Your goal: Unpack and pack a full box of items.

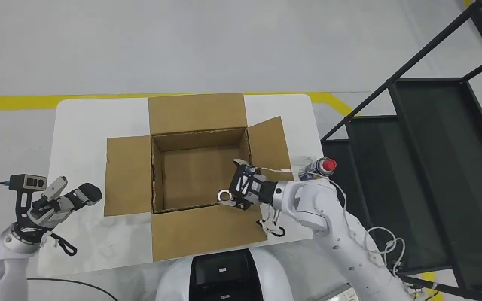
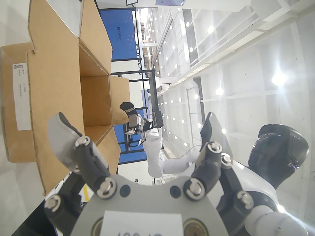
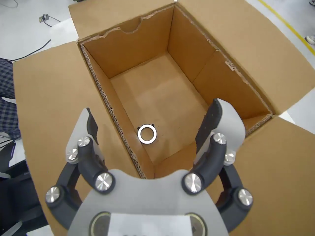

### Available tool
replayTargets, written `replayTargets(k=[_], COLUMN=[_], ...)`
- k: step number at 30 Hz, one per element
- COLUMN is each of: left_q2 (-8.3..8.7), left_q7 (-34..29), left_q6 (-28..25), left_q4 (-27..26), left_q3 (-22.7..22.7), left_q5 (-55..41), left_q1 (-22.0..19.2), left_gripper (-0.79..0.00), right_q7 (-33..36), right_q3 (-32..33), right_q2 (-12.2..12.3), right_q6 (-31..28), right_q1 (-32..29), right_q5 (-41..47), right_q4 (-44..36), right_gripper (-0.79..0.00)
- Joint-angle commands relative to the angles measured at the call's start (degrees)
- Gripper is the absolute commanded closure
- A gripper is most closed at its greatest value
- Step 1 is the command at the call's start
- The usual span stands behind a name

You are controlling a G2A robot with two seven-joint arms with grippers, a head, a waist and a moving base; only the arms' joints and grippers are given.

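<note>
An open cardboard box (image 1: 199, 162) stands in the middle of the white table (image 1: 90, 128), all its flaps folded out. A small white ring (image 3: 147, 134) lies on the box floor (image 3: 160, 94) near one corner; no other item lies on that floor. My right gripper (image 3: 152, 110) hangs open just above that corner, over the box's near right part (image 1: 230, 183). My left gripper (image 1: 79, 193) is held open with nothing in it at the table's left edge, beside the box's outer side (image 2: 56, 87).
A bottle with a red cap (image 1: 322, 166) lies by the table's right edge, behind my right arm. A dark metal stair frame (image 1: 407, 150) stands right of the table. A yellow floor line (image 1: 75, 98) runs behind it.
</note>
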Motion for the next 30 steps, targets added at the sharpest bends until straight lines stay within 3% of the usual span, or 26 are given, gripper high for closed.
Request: replayTargets(k=[1, 30], left_q2=[0.0, 0.0], left_q7=[0.0, 0.0], left_q6=[0.0, 0.0], left_q4=[0.0, 0.0], left_q3=[0.0, 0.0], left_q5=[0.0, 0.0], left_q1=[0.0, 0.0], left_gripper=[-0.785, -0.785], right_q7=[1.3, 1.57], right_q3=[-1.33, -1.75], right_q2=[-0.27, -0.34], right_q6=[1.57, 2.05], right_q1=[1.95, 2.57], right_q5=[0.42, 0.73], right_q4=[0.97, 1.33], right_gripper=[-0.785, -0.785])
